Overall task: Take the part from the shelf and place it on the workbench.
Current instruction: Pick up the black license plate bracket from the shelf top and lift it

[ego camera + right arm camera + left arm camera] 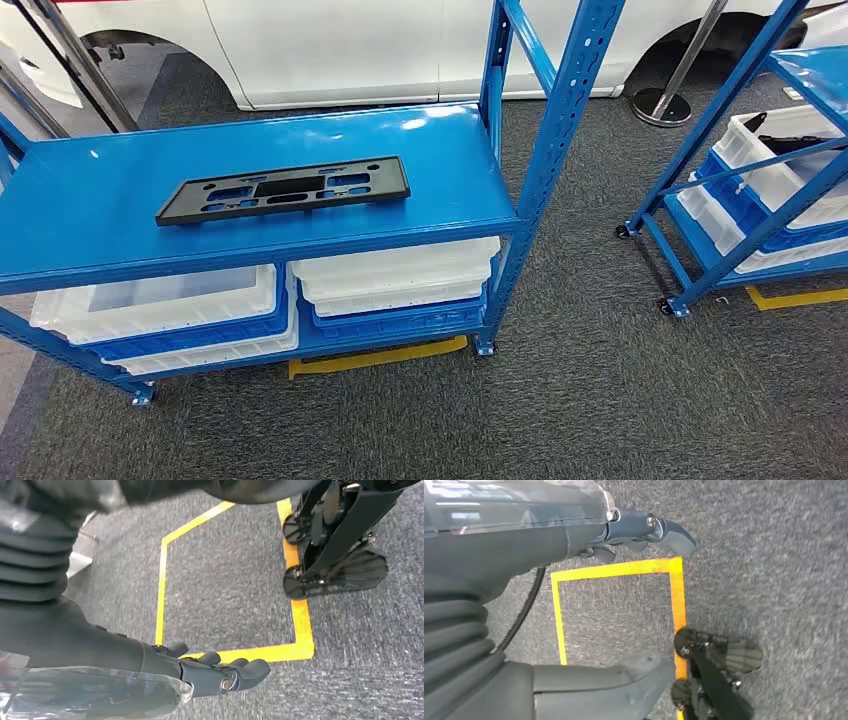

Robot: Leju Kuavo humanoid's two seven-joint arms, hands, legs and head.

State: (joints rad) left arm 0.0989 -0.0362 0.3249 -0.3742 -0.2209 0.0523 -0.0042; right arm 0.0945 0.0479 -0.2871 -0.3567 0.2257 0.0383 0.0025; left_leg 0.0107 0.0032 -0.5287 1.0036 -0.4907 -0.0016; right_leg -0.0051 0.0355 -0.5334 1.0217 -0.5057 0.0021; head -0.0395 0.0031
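Evidently both hands hung empty, fingers loosely apart: left hand, right hand. Flat black perforated plastic part lay on the blue metal shelf; reaching should approach level, gripping both long edges.

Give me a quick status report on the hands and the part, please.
Left hand and right hand hang empty over the carpet, fingers apart. Black part lies flat on the blue shelf, untouched. Nothing lies around it.

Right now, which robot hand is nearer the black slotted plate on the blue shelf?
Left, probably: the black slotted plate lies left of centre; left hand and right hand both hang over carpet, far from it.
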